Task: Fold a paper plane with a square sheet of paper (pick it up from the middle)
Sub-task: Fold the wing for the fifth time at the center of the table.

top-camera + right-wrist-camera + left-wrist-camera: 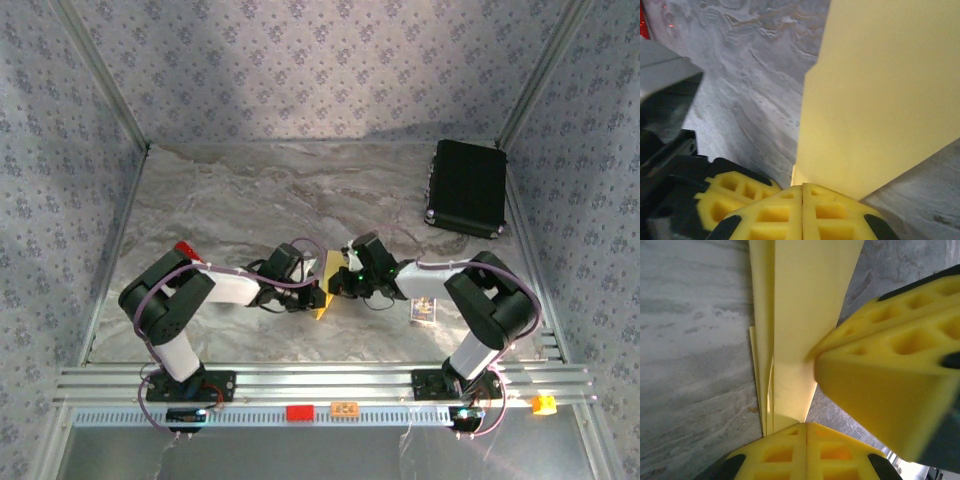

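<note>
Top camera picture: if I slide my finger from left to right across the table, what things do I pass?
red tool → yellow paper → black case

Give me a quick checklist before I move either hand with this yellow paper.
1. Left hand shut on the yellow paper: ok.
2. Right hand shut on the same paper: ok.
3. Room between the hands: not ok, their fingers crowd side by side.
4. Folded layers flush: cannot tell; the edges look slightly staggered beside the left hand.
5. Black case and small card away from the paper: ok.
</note>
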Controlling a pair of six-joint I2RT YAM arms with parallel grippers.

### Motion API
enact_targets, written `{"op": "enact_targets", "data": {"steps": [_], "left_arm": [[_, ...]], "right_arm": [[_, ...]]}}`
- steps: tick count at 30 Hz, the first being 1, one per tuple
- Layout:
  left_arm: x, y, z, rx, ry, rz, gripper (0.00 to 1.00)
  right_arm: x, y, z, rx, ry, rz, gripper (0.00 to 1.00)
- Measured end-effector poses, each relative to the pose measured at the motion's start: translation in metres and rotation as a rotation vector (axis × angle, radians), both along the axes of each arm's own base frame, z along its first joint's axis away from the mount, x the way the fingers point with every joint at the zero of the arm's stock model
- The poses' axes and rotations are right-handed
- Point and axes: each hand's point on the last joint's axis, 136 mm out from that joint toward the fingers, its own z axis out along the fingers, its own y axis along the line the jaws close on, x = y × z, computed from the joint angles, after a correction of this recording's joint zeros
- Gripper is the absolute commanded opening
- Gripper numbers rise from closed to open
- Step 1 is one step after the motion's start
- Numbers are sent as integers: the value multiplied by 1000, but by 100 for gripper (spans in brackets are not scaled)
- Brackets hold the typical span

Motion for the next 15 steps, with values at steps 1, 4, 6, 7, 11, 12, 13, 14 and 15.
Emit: {"op": "enact_targets", "data": {"steps": [1, 4, 6, 7, 11, 12, 13, 14, 15], "left_arm": [[0, 0, 0, 0, 0, 0, 0], [0, 0, 0, 0, 2, 2, 0], [0, 0, 0, 0, 2, 3, 0], [0, 0, 0, 0, 2, 3, 0], [1, 0, 0, -1, -2, 4, 0], [1, 0, 0, -1, -2, 3, 0], [1, 0, 0, -1, -2, 3, 0], [1, -1, 0, -1, -2, 3, 0], [1, -1, 0, -1, -2, 3, 0]], "right_arm": [[-1, 0, -4, -7, 8, 0, 8], [-1, -3, -9, -10, 12, -9, 8], [0, -5, -10, 0, 11, -16, 8], [0, -5, -9, 8, 10, -17, 8], [2, -9, -9, 28, 15, -26, 8], [3, -10, -9, 29, 16, -30, 8], [4, -11, -9, 30, 17, -33, 8], [6, -12, -9, 31, 18, -37, 8], [7, -13, -9, 32, 19, -42, 8]]}}
